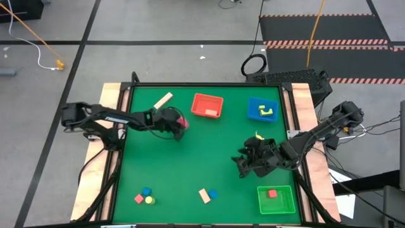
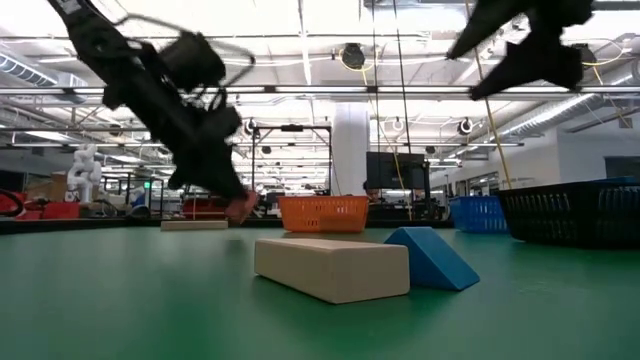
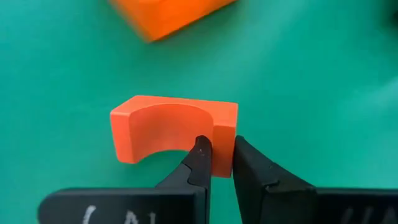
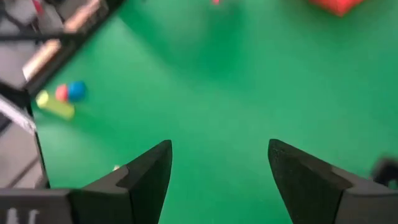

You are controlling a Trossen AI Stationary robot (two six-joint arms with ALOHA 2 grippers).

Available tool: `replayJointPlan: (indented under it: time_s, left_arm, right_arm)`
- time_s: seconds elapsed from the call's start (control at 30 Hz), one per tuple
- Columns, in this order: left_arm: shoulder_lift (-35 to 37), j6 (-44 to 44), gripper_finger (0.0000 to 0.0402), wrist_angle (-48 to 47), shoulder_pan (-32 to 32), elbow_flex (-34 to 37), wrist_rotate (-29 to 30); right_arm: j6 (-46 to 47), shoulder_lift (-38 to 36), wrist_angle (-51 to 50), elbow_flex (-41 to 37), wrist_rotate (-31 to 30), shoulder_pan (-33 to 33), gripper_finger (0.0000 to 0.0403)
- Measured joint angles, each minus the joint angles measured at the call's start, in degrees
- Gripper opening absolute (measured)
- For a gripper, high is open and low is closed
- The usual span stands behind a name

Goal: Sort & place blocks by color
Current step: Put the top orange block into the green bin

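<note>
My left gripper (image 1: 181, 124) is left of the red tray (image 1: 207, 105) and is shut on a red arch block (image 3: 174, 127). My right gripper (image 1: 248, 159) hangs open over bare green table above the green tray (image 1: 276, 199); its fingers (image 4: 149, 168) touch nothing. A pale wood bar (image 1: 163, 101) lies flat near the far edge. Blue, red and yellow blocks (image 1: 145, 196) sit near the near-left corner. A wood block (image 2: 332, 266) and a blue wedge (image 2: 432, 258) lie side by side near the near edge. My left gripper (image 3: 217, 155) pinches one leg of the arch (image 3: 222, 140) between its two fingertips. One finger (image 3: 200, 158) sits inside the arch's hollow and the other against the leg's outer face. In the low view the block (image 2: 240, 205) shows just above the table top.
The blue tray (image 1: 262, 109) holds a yellow-green block (image 1: 268, 111); the green tray holds a red block (image 1: 273, 194). The red tray stands right of my left gripper. Open green surface lies in the table's middle. Wooden rails border the table's left and right sides.
</note>
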State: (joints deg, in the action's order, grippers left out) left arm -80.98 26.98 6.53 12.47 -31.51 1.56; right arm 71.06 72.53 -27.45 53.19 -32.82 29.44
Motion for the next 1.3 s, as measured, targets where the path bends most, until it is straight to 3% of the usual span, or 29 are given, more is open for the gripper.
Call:
replayJointPlan:
  time_s: [0.17, 0.27, 0.53, 0.73, 0.9, 1.07, 1.3]
  left_arm:
    - [4.1, 4.6, 0.0037, 6.3, -6.9, 0.0, -3.4]
    - [4.8, 5.4, 0.0037, 15.0, -10.5, 0.0, -4.0]
    - [4.9, 8.2, 0.0037, 33.8, -15.8, -0.1, -4.8]
    - [4.9, 10.9, 0.0037, 37.8, -17.3, -0.1, -4.7]
    - [4.9, 11.7, 0.0037, 41.9, -18.5, -0.1, -4.7]
    - [4.9, 11.3, 0.0037, 41.8, -18.7, -0.2, -3.5]
    - [4.9, 11.1, 0.0037, 41.7, -18.7, -0.2, -3.0]
  right_arm:
    - [-1.8, 0.0, 3.9, 0.0, -2.1, -2.3, 0.0256]
    - [-9.4, 0.9, 4.9, 0.0, -2.1, -3.9, 0.0256]
    - [-43.6, 4.7, 22.2, 0.0, -1.9, -8.3, 0.0256]
    - [-73.3, 7.5, 37.6, 0.0, -1.7, -10.0, 0.0256]
    - [-89.3, 11.1, 49.3, 0.0, -1.5, -11.8, 0.0256]
    - [-94.1, 14.4, 57.4, 0.0, -1.2, -14.2, 0.0256]
    - [-90.3, 15.4, 60.1, 0.0, 9.3, -17.5, 0.0256]
